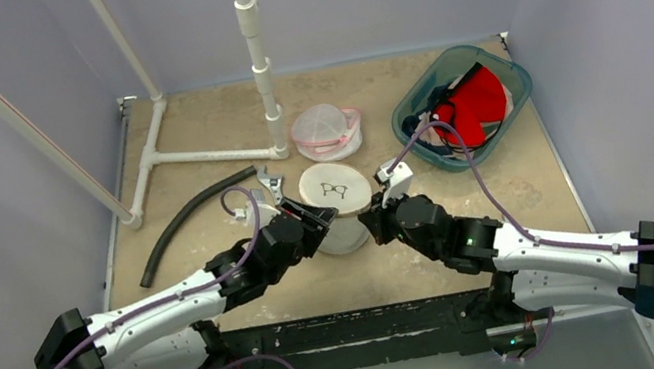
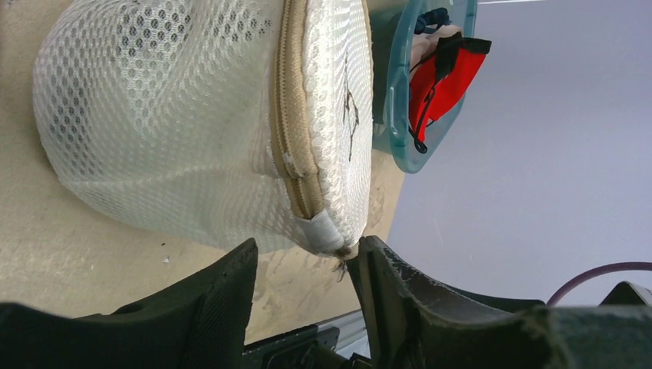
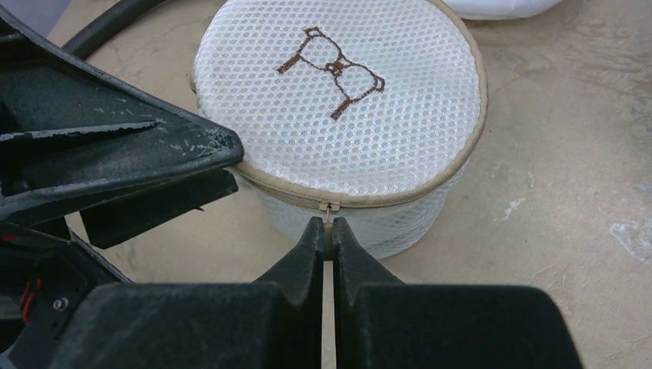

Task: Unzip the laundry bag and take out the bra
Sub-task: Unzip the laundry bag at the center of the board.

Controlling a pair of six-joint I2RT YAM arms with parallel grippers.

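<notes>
The laundry bag (image 1: 336, 190), a squat white mesh drum with a tan zipper (image 2: 288, 115) round its rim and a bra outline stitched on the lid, sits mid-table, lid up, with its zipper pull (image 3: 329, 207) facing the arms. The right gripper (image 3: 328, 227) is pinched closed on that pull, and the left gripper (image 2: 304, 265) has its jaws apart at the bag's rim. Bare table (image 1: 545, 176) lies to the near right, with a black hose (image 1: 192, 218) to the left.

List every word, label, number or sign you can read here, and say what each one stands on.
Words, brands, numbers: none can be read in any view.
Sign: a brown stitched bra outline, on the round lid of the white mesh laundry bag; it has no lettering.
</notes>
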